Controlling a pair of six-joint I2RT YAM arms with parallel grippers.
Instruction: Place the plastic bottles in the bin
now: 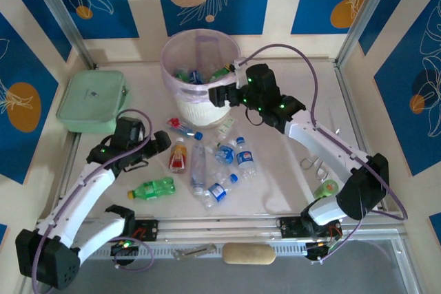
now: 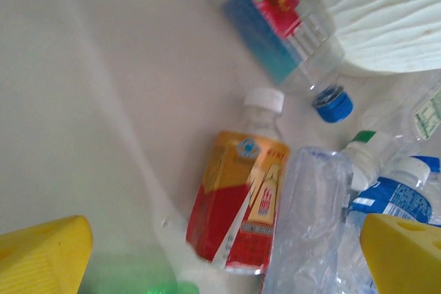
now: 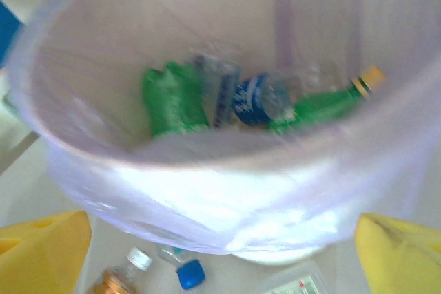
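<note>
**Some bottles binned, a pile on the desk**

The right jaws hung wide open and empty by the rim of the round white bin with the pinkish liner point(image 1: 196, 105). Green and blue-labelled plastic bottles point(image 3: 255, 101) lay inside. The left jaws were open too, over a red-and-orange-labelled bottle point(image 2: 241, 204) at the pile's left edge. Bare desk point(image 1: 289, 170) lay to the right.

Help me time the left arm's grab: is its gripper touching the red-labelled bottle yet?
Apart. In the left wrist view the red-labelled bottle lies between the left gripper's open fingers, with table and a clear bottle filling the gaps.
</note>
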